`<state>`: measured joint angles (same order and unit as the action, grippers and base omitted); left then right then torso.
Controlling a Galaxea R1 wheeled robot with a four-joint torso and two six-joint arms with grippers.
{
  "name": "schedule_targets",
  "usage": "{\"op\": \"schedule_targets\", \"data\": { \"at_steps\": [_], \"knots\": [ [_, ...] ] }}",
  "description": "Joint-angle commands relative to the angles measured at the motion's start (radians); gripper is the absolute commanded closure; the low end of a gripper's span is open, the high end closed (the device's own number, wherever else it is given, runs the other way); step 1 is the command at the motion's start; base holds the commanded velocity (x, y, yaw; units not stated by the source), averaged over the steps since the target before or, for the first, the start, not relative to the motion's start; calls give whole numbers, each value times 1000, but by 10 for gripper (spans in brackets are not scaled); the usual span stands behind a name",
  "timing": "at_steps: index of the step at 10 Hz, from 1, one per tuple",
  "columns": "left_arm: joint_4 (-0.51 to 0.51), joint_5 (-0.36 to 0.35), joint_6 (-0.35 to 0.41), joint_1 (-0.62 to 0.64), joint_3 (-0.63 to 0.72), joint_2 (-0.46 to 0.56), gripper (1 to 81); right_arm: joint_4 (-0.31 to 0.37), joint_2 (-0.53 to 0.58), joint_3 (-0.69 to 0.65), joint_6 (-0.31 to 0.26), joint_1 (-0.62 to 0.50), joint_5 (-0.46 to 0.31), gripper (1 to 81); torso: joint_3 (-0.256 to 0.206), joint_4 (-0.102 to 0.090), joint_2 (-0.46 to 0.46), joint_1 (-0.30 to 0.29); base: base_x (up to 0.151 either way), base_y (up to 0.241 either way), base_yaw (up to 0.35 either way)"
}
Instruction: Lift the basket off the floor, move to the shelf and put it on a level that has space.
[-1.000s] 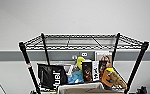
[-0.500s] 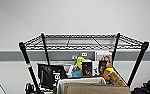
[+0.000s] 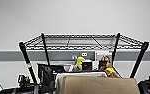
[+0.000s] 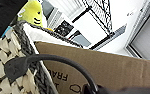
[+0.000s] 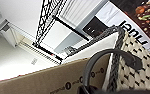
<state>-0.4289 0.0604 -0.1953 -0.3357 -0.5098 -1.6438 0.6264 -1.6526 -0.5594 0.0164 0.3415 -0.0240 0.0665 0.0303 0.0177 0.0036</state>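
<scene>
Two arms flank basket (image 3: pixel 81 74) below shelf (image 3: pixel 83 42); finger state cannot tell.

Wall: pale white wall (image 3: pixel 73 15) across the head view's upper part; a grey band (image 3: pixel 6 55) runs level across it.
Socket: a small white double outlet (image 3: pixel 84 54) sits on the grey band.
Cardboard box: a brown cardboard box (image 3: pixel 98 85) lies low in the head view's foreground; dark print on its side shows in both wrist views (image 4: pixel 108 67) (image 5: pixel 41 83).
Yellow toy: a yellow plush figure (image 3: pixel 80 62) stands upright behind the box; its dark mouth and eyes show in the left wrist view (image 4: pixel 32 13).
Printed pack: a white pack with large black lettering and a food picture (image 5: pixel 131 18).
Clutter: small dark boxes (image 3: pixel 87 65) beside the toy; contents too blurred to tell.
</scene>
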Motion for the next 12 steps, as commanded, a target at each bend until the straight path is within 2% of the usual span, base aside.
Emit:
{"op": "schedule_targets", "data": {
  "at_steps": [1, 4, 9, 12],
  "knots": [
    [-122, 42, 8, 229, 48, 39, 811, 121, 63, 50, 5, -227, -69, 811, 0, 0, 0, 0, 0, 0, 0],
    [-188, 71, 8, 336, 48, 45, 811, 165, 77, 61, 5, -311, -86, 811, 0, 0, 0, 0, 0, 0, 0],
    [-324, 150, 7, 533, 37, 62, 811, 271, 81, 38, 11, -468, -168, 811, 0, 0, 0, 0, 0, 0, 0],
    [-358, 206, -41, 640, 14, 61, 811, 276, 84, 18, 74, -565, -214, 811, 0, 0, 0, 0, 0, 0, 0]
  ]
}}
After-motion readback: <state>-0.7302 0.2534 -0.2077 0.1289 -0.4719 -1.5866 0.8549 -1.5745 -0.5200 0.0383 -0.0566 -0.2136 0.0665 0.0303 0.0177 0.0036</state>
